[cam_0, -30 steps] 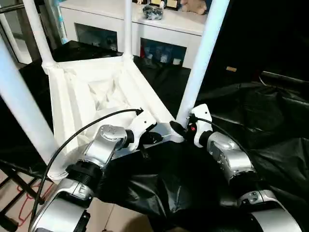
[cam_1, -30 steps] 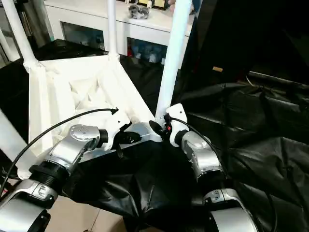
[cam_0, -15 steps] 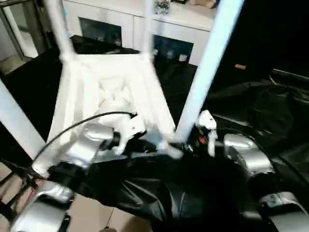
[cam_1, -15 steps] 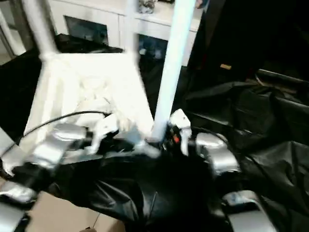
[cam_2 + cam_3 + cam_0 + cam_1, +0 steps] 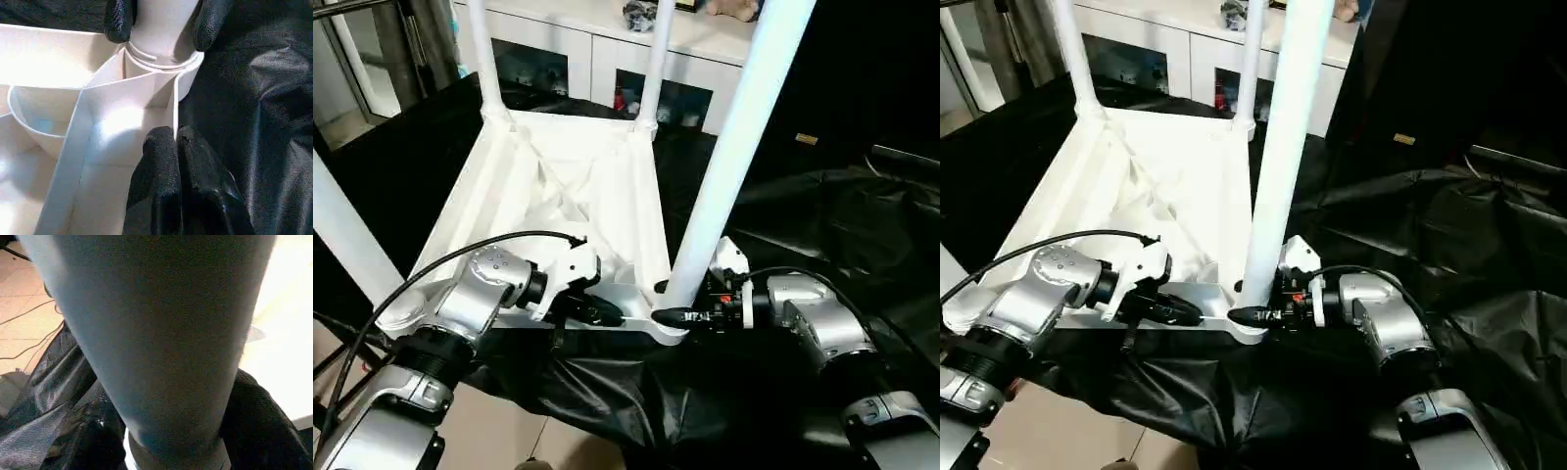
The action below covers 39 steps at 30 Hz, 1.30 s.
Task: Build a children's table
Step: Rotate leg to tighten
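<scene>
The children's table lies upside down: its white ribbed tabletop rests on black sheeting with white legs standing in the corner sockets. The near right leg rises from the corner closest to me. My right gripper is closed around that leg's base, one black finger on each side, just above the socket. My left gripper is shut on the thin near wall of the tabletop, right beside that corner. Two far legs and the near left leg also stand upright.
Black sheeting covers the surface to the right and front. A white cabinet with glass doors stands behind the tabletop. Tan floor lies beyond the sheet's near left edge. A black cable arcs over my left forearm.
The tabletop has turned. My right gripper has levelled out at the leg's base. The left gripper stays pinched on the near wall.
</scene>
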Tool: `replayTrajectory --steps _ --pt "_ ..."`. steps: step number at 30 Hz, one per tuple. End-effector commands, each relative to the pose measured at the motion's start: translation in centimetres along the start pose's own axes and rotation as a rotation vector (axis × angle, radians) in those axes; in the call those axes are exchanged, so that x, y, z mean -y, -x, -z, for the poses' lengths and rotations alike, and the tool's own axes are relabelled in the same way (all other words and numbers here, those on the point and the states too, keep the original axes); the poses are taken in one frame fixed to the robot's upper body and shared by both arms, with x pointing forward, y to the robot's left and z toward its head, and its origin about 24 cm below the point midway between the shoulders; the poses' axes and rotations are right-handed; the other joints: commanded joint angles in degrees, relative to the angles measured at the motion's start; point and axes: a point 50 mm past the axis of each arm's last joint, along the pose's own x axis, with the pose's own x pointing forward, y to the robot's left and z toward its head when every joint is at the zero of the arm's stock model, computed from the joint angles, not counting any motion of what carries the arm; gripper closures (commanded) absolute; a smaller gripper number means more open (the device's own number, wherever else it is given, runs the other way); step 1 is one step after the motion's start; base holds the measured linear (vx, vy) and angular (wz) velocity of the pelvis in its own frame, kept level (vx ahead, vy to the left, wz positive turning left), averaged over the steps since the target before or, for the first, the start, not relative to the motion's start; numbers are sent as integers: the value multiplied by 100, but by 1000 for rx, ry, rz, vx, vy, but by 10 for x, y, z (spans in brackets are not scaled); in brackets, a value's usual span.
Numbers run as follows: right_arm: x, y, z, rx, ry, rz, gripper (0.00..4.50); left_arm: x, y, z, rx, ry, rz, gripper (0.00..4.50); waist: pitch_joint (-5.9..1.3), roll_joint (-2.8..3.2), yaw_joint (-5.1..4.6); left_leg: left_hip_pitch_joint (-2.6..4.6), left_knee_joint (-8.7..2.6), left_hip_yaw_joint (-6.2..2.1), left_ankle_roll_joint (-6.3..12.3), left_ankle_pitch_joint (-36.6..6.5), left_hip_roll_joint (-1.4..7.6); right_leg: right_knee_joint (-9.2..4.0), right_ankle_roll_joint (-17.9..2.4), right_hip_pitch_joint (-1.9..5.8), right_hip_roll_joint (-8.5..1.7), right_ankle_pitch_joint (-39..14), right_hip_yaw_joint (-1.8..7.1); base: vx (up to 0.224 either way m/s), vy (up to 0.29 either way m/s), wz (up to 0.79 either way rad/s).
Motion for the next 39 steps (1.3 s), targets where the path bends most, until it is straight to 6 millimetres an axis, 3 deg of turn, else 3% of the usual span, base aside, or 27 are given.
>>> replayTrajectory --steps 1,3,5,6,8,9,12,17,19,21,26,28,31,33,36,37,39 --pt "-10 -10 11 -5 -66 -69 231 -1 -7 0 1 8 -38 450 -279 50 3 24 -342 63 139 -910 53 -355 -1316 300 -302 -213 213 0 0 0" --pt "-10 -13 12 7 -71 -47 232 -4 -9 -1 10 18 -67 450 -277 59 12 30 -347 60 114 -977 54 -364 -1290 295 -305 -328 215 0 0 0" --pt "-2 -18 15 27 -93 98 234 -8 -13 -4 20 34 -125 450 -268 65 16 35 -353 58 92 -1041 55 -380 -1268 286 -309 -420 219 0 0 0" --pt "10 -26 20 52 -147 301 236 -14 -21 -7 30 63 -193 450 -232 62 -9 38 -395 47 -60 -1294 46 -435 -1158 246 -327 -949 226 0 0 0" --pt "12 -27 21 57 -162 345 241 -15 -22 -8 32 69 -206 450 -216 50 -47 43 -428 6 -227 -1623 32 -505 -908 250 -356 -1892 220 0 0 0" --pt "16 -32 24 70 -205 446 241 -17 -29 -11 37 86 -242 450 -227 76 -88 25 -438 -16 -283 -1620 43 -515 -795 254 -364 -2053 228 0 0 0" --pt "18 -43 26 68 -245 553 247 -19 -43 -18 50 99 -277 450 -232 61 -154 24 -433 -9 -237 -1648 37 -527 -781 231 -331 -1858 237 0 0 0" --pt "18 -54 26 32 -245 632 247 -19 -58 -26 58 104 -295 450 -224 58 -183 28 -434 0 -156 -1680 20 -555 -748 217 -314 -1890 236 0 0 0" --pt "18 -55 25 38 -230 618 195 -19 -60 -27 55 103 -300 450 -220 68 -187 33 -435 -1 -141 -1759 25 -569 -730 209 -316 -1950 238 0 0 0" --pt "19 -54 24 38 -227 601 177 -19 -60 -26 49 100 -300 450 -224 69 -199 37 -444 -10 -123 -1829 34 -570 -749 208 -316 -1939 236 0 0 0" --pt "21 -43 15 35 -155 535 145 -18 -54 -23 32 90 -277 450 -234 72 -187 33 -437 1 -72 -1706 41 -537 -872 225 -306 -1527 237 0 0 0" --pt "19 -31 9 27 -88 409 145 -14 -48 -20 27 76 -223 450 -250 73 -176 16 -419 13 11 -1518 39 -507 -965 258 -302 -1161 234 0 0 0" --pt "17 -24 7 21 -61 327 145 -13 -44 -17 16 76 -194 450 -291 57 -166 -12 -357 40 202 -973 27 -404 -1184 303 -276 -200 226 0 0 0" --pt "13 -14 6 5 -43 214 145 -10 -37 -13 12 62 -152 450 -304 54 -143 10 -339 49 293 -706 29 -364 -1362 327 -283 251 211 0 0 0" --pt "9 -5 5 -12 -26 116 145 -7 -28 -9 16 46 -91 450 -306 57 -119 14 -324 53 428 -572 37 -331 -1505 339 -277 550 195 0 0 0" --pt "8 -5 5 -12 -26 111 145 -6 -27 -9 16 45 -88 450 -308 34 -112 18 -320 56 444 -570 41 -329 -1521 343 -279 550 190 0 0 0" --pt "6 -1 5 -18 -26 62 145 -4 -22 -8 26 27 -56 450 -295 49 -70 20 -322 69 431 -634 55 -329 -1539 336 -281 412 184 0 0 0"
